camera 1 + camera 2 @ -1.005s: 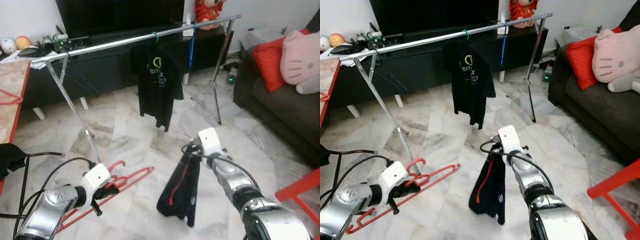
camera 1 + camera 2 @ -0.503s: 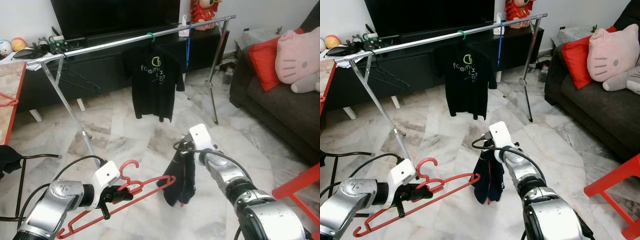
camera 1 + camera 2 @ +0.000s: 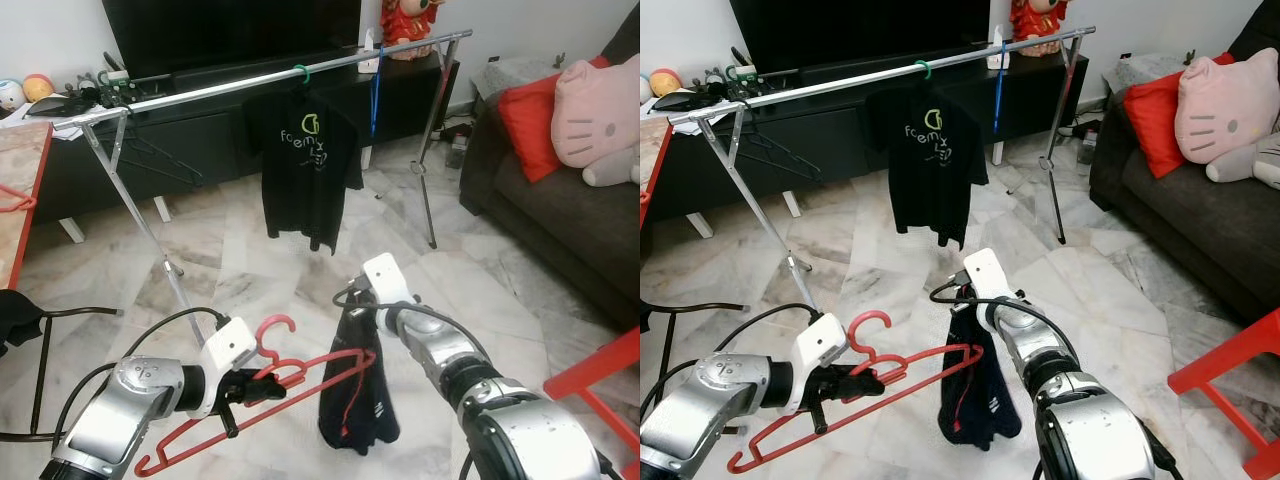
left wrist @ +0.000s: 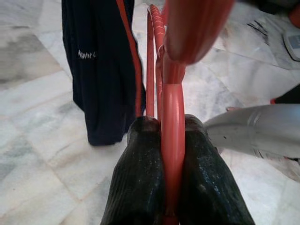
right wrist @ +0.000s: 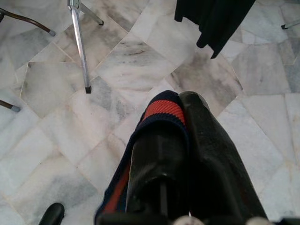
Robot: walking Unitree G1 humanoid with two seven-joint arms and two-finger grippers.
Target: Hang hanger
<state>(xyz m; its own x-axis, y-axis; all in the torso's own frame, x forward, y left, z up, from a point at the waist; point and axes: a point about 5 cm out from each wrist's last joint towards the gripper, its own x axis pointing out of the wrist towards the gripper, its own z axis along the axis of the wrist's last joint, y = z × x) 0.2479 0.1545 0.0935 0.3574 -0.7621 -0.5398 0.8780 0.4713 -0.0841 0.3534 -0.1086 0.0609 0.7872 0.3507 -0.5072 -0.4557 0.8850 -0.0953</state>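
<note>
step: dressing the hanger | left gripper [image 4: 161,140] pinches red hanger [image 3: 300,385] low over the floor | right gripper [image 5: 187,136] clamps dark garment [image 3: 355,410] beside it | next, I think: thread hanger arm into garment

Red hanger [image 3: 262,392], tilted, apparently airborne.

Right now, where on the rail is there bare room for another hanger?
Bare rail runs from the left leg to the black T-shirt; a shorter bare stretch lies beyond the blue hanger. It is crowded between the T-shirt and the blue hanger.
</note>
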